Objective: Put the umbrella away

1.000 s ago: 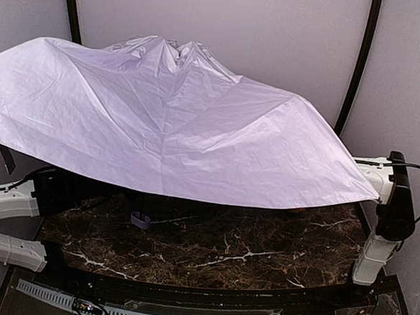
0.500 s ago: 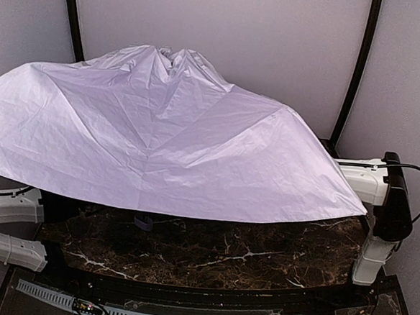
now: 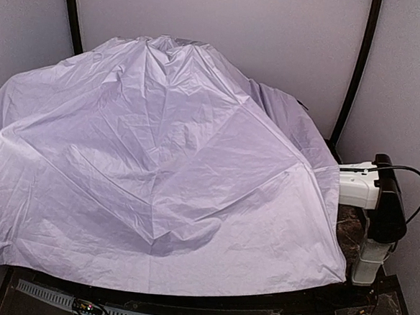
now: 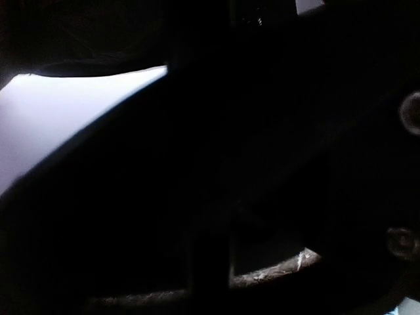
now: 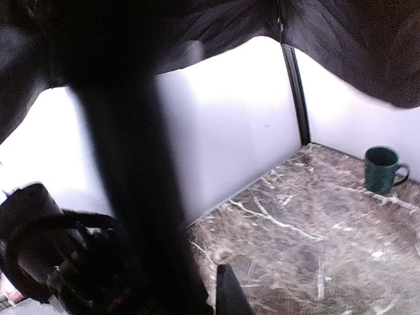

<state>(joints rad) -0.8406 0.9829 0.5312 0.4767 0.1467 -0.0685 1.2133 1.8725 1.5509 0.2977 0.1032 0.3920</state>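
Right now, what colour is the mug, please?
The mug is dark green, clearest in the right wrist view.

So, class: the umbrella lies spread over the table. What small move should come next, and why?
Probably let go with the left gripper, to take a new hold for collapsing the umbrella: its canopy drapes wide over nearly the whole table, too spread out to stow.

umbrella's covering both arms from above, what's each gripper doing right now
left gripper: shut; too dark to tell whether it holds anything
right gripper: cannot be told, blurred under the umbrella
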